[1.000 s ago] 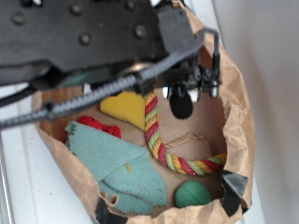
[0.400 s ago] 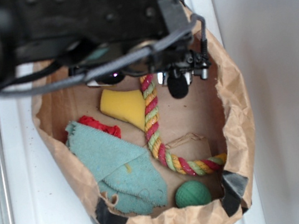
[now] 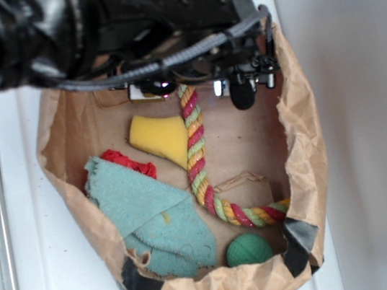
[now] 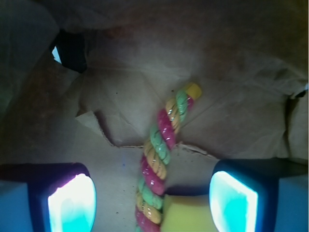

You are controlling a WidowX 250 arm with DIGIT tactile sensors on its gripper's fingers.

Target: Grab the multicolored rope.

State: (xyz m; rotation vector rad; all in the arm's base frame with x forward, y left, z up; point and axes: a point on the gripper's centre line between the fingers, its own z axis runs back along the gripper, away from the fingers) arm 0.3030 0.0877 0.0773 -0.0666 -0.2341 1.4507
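Multicolored rope (image 4: 158, 159) lying on floor of paper bag (image 3: 301, 136), running from 12 o'clock end down, curving toward 4 o'clock. Gripper (image 4: 152, 203) spread wide, straddling rope's upper stretch, fingers (image 4: 72, 200) either side, not touching. Yellow sponge (image 3: 159, 137) touching rope at 9 o'clock side.

The multicolored rope (image 4: 159, 159) runs between the open tool's (image 4: 152, 203) fingers (image 4: 72, 203).

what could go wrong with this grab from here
The yellow piece lies right against the multicolored rope between the open fingers, so the hand may pinch both. It is working close to the paper bag wall, which could snag or crumple.
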